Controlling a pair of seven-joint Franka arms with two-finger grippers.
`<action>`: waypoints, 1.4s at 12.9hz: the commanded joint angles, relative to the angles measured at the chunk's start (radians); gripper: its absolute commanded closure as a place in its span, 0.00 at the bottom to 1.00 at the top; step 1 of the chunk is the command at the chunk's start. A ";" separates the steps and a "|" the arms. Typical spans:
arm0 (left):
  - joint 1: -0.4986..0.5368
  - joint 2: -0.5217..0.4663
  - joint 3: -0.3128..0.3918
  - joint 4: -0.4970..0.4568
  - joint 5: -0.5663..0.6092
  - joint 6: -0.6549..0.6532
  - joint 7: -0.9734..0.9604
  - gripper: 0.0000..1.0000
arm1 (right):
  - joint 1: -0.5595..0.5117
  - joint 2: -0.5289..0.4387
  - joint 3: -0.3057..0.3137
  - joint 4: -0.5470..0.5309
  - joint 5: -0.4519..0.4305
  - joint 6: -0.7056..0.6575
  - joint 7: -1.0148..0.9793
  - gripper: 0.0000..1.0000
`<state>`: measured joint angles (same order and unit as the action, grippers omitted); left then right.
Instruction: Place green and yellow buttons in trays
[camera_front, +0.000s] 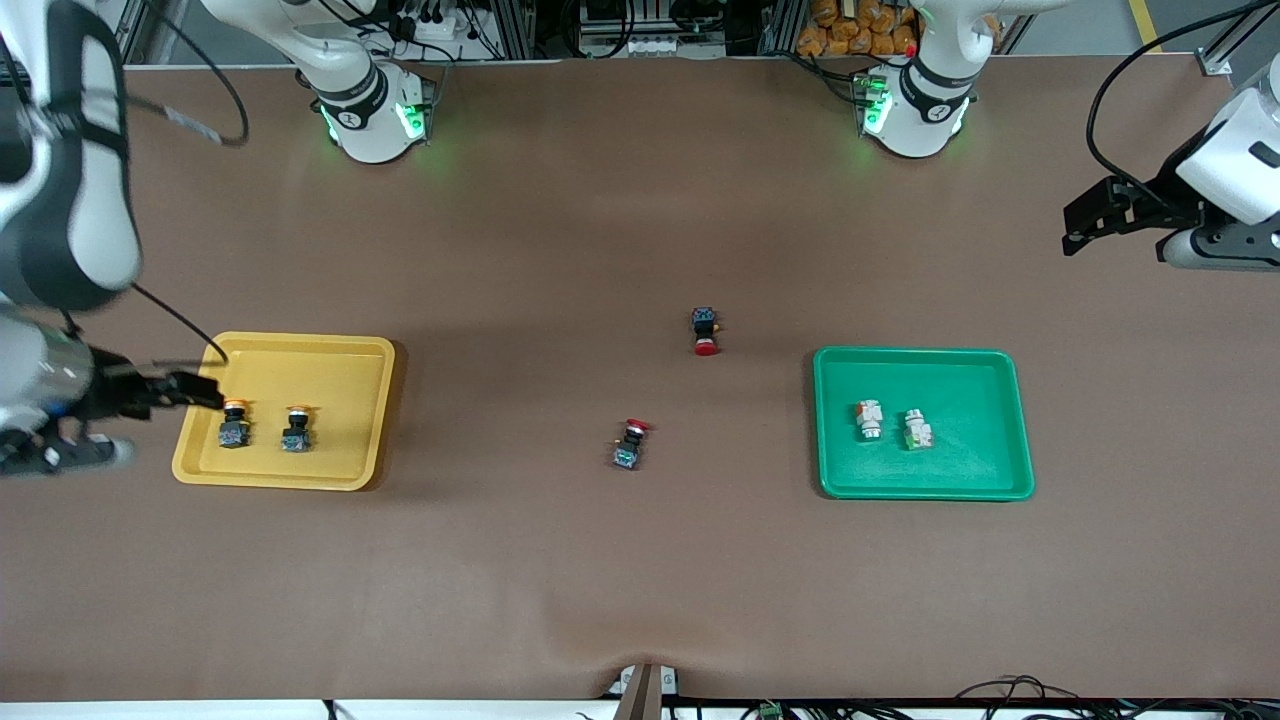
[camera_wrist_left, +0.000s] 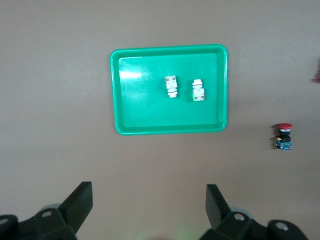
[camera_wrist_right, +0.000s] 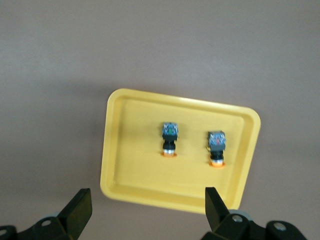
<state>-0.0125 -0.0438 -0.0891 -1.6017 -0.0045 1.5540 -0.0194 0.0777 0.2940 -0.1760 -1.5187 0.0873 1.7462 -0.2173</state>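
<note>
The yellow tray (camera_front: 340, 380) lies toward the right arm's end and holds two black-and-blue buttons with orange-yellow caps (camera_front: 235, 423) (camera_front: 297, 428). They also show in the right wrist view (camera_wrist_right: 170, 137) (camera_wrist_right: 217, 147). The green tray (camera_front: 970, 400) lies toward the left arm's end and holds two white buttons (camera_front: 869, 418) (camera_front: 916, 430), which also show in the left wrist view (camera_wrist_left: 171, 87) (camera_wrist_left: 198, 90). My right gripper (camera_front: 205, 392) (camera_wrist_right: 148, 202) is open and empty over the yellow tray's outer edge. My left gripper (camera_front: 1080, 225) (camera_wrist_left: 148, 200) is open and empty, high over bare table beside the green tray (camera_wrist_left: 170, 129).
Two black-bodied switches with red caps lie on the brown mat between the trays: one (camera_front: 706, 331) farther from the front camera, one (camera_front: 631, 444) nearer. One of them also shows in the left wrist view (camera_wrist_left: 283, 136).
</note>
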 joint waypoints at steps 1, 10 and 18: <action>-0.001 -0.015 0.012 -0.017 -0.015 0.006 0.044 0.00 | -0.006 -0.210 0.007 -0.202 -0.037 0.024 0.051 0.00; 0.012 0.024 0.012 0.034 -0.005 0.026 0.044 0.00 | -0.061 -0.342 0.058 -0.138 -0.043 -0.177 0.160 0.00; 0.016 0.030 0.014 0.054 -0.006 0.023 0.010 0.00 | -0.073 -0.342 0.058 -0.115 -0.075 -0.209 0.162 0.00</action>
<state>0.0005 -0.0255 -0.0752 -1.5726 -0.0051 1.5849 -0.0006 0.0279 -0.0477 -0.1415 -1.6520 0.0481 1.5547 -0.0665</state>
